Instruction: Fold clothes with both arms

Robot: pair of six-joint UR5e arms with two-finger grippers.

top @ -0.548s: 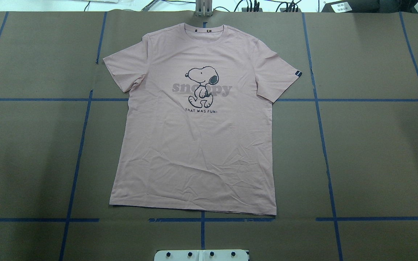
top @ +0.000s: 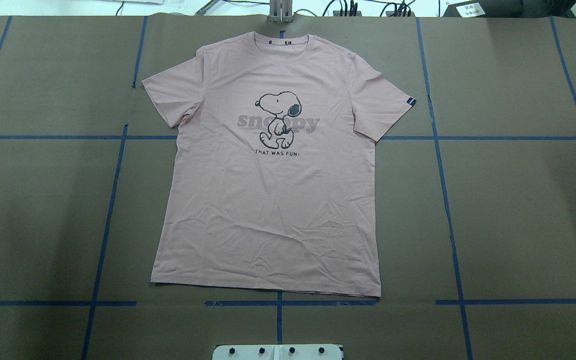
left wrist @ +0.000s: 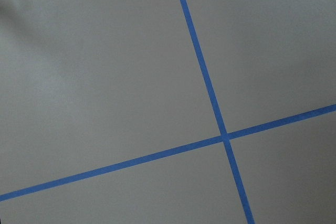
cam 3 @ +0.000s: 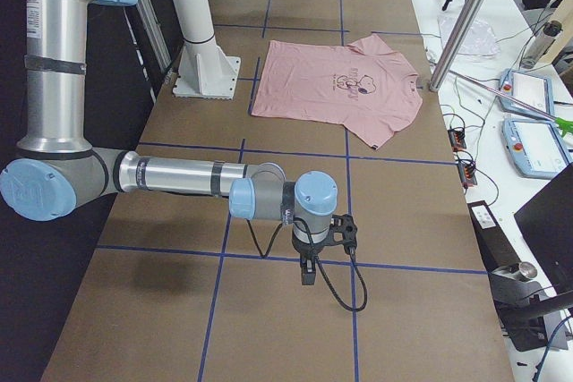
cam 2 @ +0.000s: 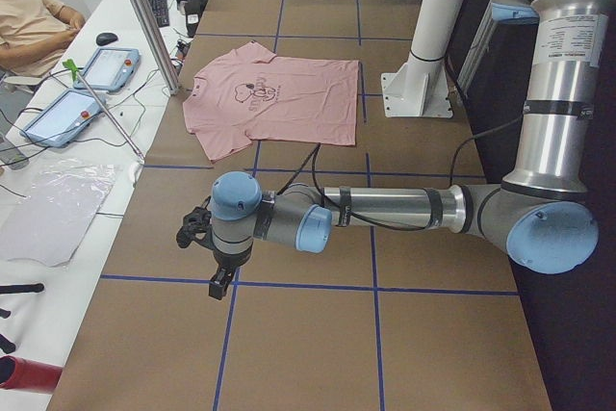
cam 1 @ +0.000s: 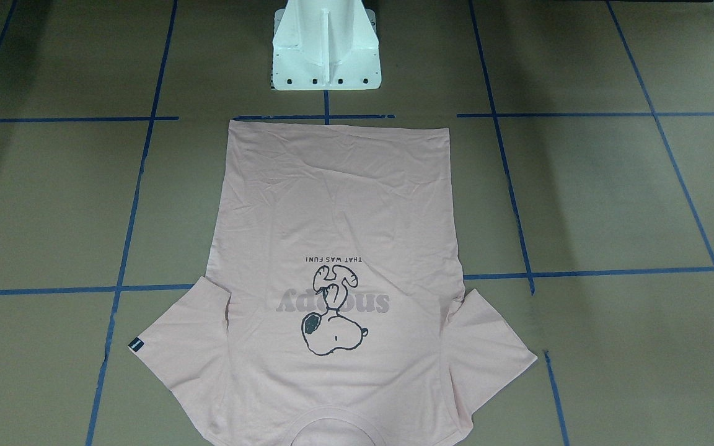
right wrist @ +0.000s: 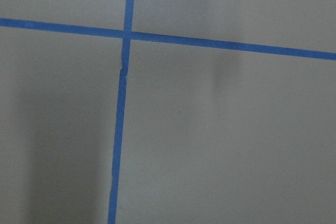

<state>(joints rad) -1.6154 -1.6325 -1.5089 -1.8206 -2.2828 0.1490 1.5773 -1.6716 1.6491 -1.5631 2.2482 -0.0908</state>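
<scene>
Table [top: 518,210]: brown paper, blue tape [top: 518,138] grid | T-shirt [top: 273,210] flat | left claw [cam 2: 220,284], right claw [cam 3: 307,272]: grip state cannot be told

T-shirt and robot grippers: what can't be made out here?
Left gripper: seen only from the left side view, too small to tell open or shut.
Right gripper: same, right side view.
T-shirt collar: partly cut off by front view's bottom edge.
Sleeve tag: lettering too small.

left arm [cam 2: 385,207] outstretched, right arm [cam 3: 179,174] outstretched

T-shirt [cam 1: 332,204] collar cut by front view's edge; left tool [cam 2: 220,284], right tool [cam 3: 307,272]: opening unreadable.
</scene>
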